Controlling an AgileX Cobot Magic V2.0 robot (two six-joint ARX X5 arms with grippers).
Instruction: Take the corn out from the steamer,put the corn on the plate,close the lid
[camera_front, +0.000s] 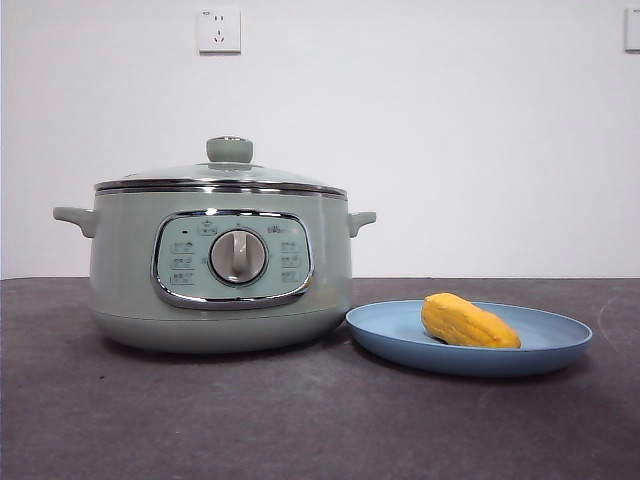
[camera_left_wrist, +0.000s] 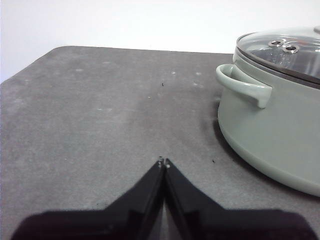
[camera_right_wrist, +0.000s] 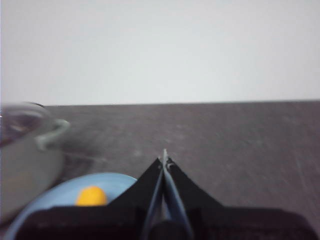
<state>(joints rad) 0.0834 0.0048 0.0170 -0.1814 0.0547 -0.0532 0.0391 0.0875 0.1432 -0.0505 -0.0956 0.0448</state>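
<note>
Three things sit on the dark desk (camera_front: 300, 420) seen from the front: the steamer (camera_front: 220, 265) toward the left edge, the plate (camera_front: 560, 345) toward the right edge with its rim just beside the pot's base, and the corn (camera_front: 468, 322) lying on its side on the plate. The lid (camera_front: 225, 178) rests level on the steamer, knob up. Neither arm shows here. By my judgement all three steps look done.

From the left wrist, the left gripper (camera_left_wrist: 163, 162) hangs above bare desk beside the steamer's handle (camera_left_wrist: 245, 86), apart from it, its jaws pressed together with nothing between them. The lid's glass and two vent eyelets show at the pot's top.

From the right wrist, a blurred picture, the right gripper (camera_right_wrist: 164, 159) hovers clear of the plate, off to its near right, jaws likewise pressed together and empty. The corn (camera_right_wrist: 91, 196) lies on the plate (camera_right_wrist: 55, 197) off to one side of the jaws, and the steamer (camera_right_wrist: 27, 160) stands beyond it.

As for handling, the corn looks light and firm, tapered, likely to roll; I would take it across its thick middle. The lid looks like heavier, breakable glass with a slick rim, so the knob seems the only sound hold.
</note>
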